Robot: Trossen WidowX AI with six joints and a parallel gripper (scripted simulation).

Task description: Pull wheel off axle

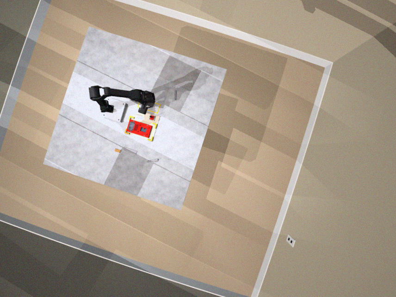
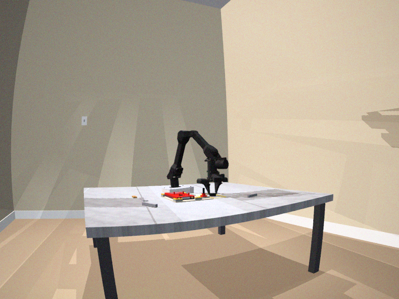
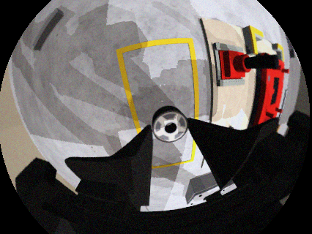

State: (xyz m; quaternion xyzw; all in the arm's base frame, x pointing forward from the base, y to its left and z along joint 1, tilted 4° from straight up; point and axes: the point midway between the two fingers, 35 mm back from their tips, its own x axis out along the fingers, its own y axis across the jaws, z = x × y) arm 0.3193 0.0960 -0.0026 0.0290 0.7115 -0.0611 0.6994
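Observation:
The wheel (image 3: pixel 159 126) (image 2: pixel 212 194), black with a grey spoked face, lies flat at table level inside the yellow outline of the marked area (image 3: pixel 195 84) (image 1: pixel 159 108). My gripper (image 3: pixel 168 125) (image 2: pixel 212 193) points down with its fingertips on either side of the wheel. The fingers are slightly parted from it, with a thin gap at the left fingertip in the wrist view; contact at the right one is unclear. The black upright axle (image 3: pixel 261 61) (image 2: pixel 203 190) stands bare on its red base (image 3: pixel 231 66), beside the marked area.
A beige board (image 3: pixel 228 104) carries the axle base. Beyond it is a red board (image 1: pixel 139 128) (image 2: pixel 178 195) with yellow corner pieces. A dark bar (image 1: pixel 175 95) (image 3: pixel 48 29) lies past the marked area. An orange block (image 1: pixel 117 150) and a grey bar (image 2: pixel 149 204) lie farther off.

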